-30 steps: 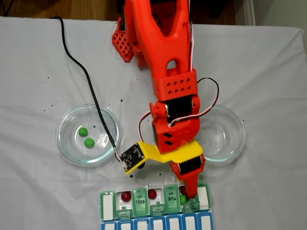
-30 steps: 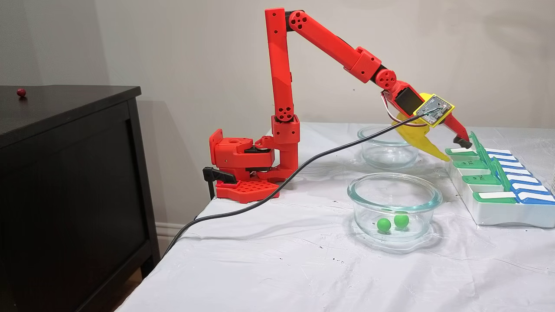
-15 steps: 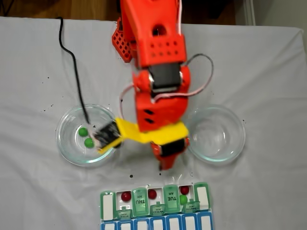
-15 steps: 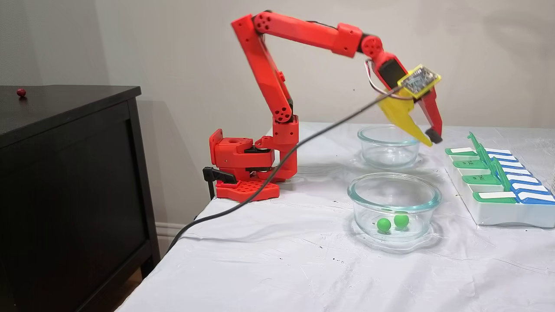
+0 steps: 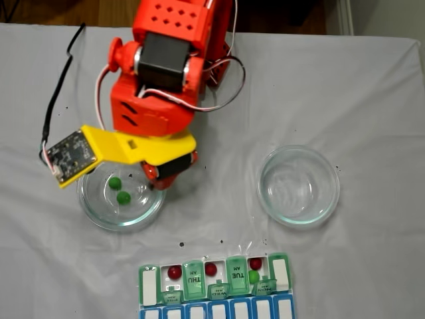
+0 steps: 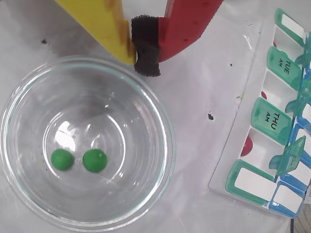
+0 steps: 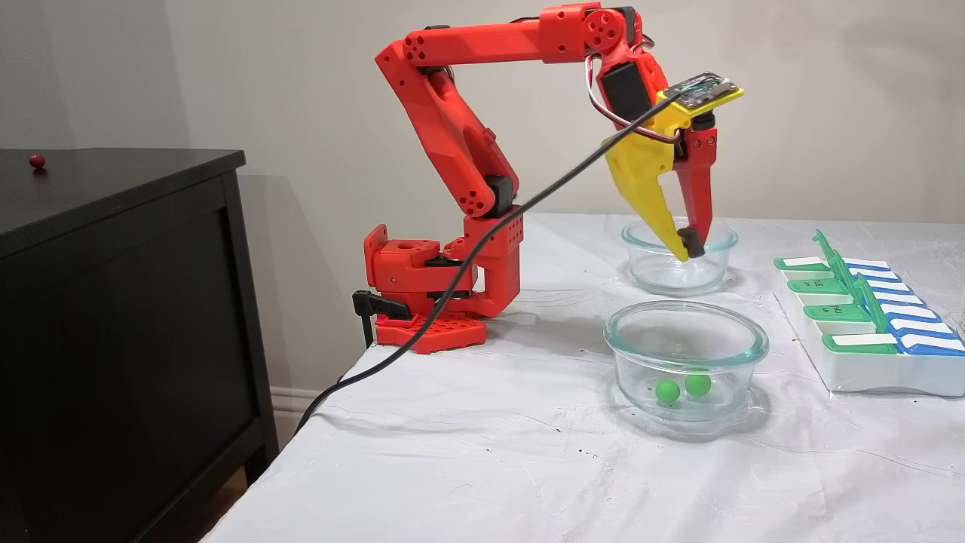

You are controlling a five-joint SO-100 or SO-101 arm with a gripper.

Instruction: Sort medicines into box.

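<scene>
Box (image 5: pixel 216 287) left behind; end effector (image 5: pixel 158 184) now over green-pill dish (image 5: pixel 121 197).

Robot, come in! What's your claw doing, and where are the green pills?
Gripper shut, empty, above dish rim. Two green pills in glass dish. Pill box holds three red, one green. Nothing blocking.

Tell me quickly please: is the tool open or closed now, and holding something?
Tool: closed, holding nothing, above the rim of the glass dish with two green pills.
</scene>
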